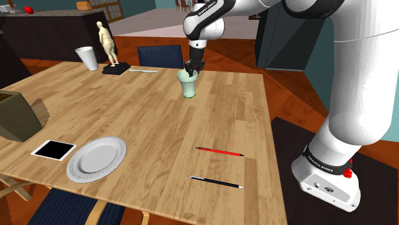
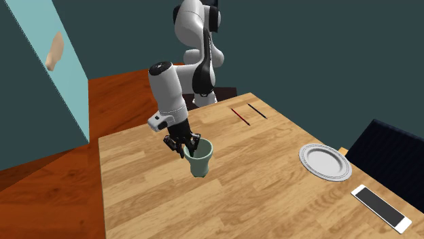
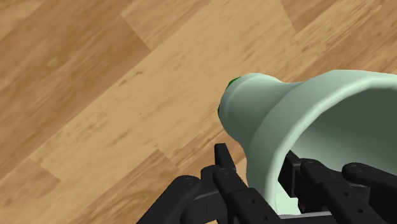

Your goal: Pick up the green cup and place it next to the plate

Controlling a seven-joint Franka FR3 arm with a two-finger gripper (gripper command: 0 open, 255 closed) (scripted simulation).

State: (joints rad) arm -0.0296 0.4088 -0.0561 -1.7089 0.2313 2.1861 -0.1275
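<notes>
The end effector is clamping the pale green cup by its rim wall, one finger inside, one outside.

In shoulder view, near table far edge: cup, end effector at its rim, wall clasped between one finger inside and one outside; well to its left, statuette, second cup just left of that. Toward near edge: plate, tablet just left of it, box behind tablet at left edge. Right of plate, well apart: farther pen, nearer pen in front of it.
</notes>
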